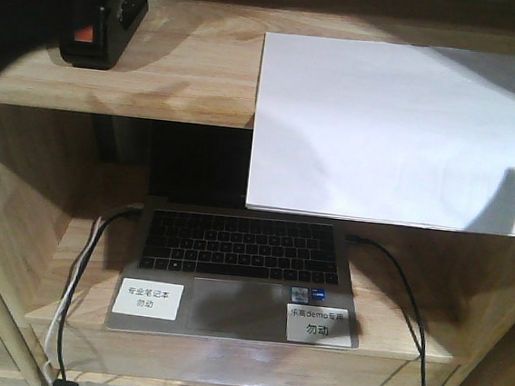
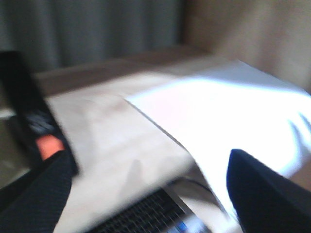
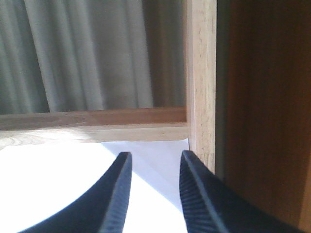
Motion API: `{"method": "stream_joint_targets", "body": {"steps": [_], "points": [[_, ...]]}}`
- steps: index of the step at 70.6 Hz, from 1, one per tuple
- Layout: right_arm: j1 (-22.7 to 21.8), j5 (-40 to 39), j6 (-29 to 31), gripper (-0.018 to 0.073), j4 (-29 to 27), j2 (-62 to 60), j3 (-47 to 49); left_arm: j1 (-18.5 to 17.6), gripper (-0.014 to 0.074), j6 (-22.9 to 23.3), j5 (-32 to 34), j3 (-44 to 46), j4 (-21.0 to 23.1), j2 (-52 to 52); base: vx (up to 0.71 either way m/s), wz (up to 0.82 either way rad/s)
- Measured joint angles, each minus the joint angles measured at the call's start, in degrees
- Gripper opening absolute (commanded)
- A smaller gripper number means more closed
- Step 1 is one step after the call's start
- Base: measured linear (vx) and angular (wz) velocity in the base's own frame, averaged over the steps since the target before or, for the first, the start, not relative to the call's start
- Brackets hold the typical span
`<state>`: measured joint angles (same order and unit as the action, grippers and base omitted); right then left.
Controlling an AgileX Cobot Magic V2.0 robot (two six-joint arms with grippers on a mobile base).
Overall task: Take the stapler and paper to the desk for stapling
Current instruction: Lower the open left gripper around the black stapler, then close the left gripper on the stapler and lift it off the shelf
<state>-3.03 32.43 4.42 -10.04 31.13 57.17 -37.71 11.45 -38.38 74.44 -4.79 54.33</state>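
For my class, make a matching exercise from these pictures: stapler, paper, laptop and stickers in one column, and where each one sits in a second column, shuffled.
Column 1
1. stapler
2. paper
3. laptop
4. stickers

Column 2
A. on the lower shelf
B. stuck on the laptop, below the keys
C. on the upper shelf, left end
D. on the upper shelf, overhanging its front edge

Pairs: 1-C, 2-D, 3-A, 4-B
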Motion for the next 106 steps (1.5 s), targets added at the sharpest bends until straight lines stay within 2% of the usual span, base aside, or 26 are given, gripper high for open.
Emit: {"method": "stream_joint_targets", "body": {"steps": [5,14,33,57,69,83,106], "points": [[0.0,0.0,0.0,0.0228,0.0,0.0,0.0,-0.18,0.0589,6.03,-2.29,3.94,-5.11,3.52,0.0,0.0],[0.0,0.0,0.0,0.0228,0.0,0.0,0.0,-0.23,0.0589,10.87,-6.0,10.1,-10.62,8.78,0.0,0.0],[0.0,0.0,0.0,0.0228,0.0,0.0,0.0,-0.23,0.0589,15.43,-16.42,22.02,-15.68,19.97,0.0,0.0],[0.0,0.06,0.0,0.0228,0.0,0.0,0.0,-0.25,0.0589,15.93,-29.36,38.61,-20.57,32.7,0.0,0.0],[0.0,0.06,0.0,0.0228,0.0,0.0,0.0,1.48,0.0589,15.93,-31.31,42.28,-20.95,36.17,0.0,0.0],[0.0,0.31,0.0,0.0228,0.0,0.0,0.0,3.83,0.0589,15.99,-31.85,42.5,-19.01,38.29,0.0,0.0],[0.0,0.42,0.0,0.0228,0.0,0.0,0.0,4.87,0.0589,15.99,-31.66,42.5,-17.13,41.02,0.0,0.0]]}}
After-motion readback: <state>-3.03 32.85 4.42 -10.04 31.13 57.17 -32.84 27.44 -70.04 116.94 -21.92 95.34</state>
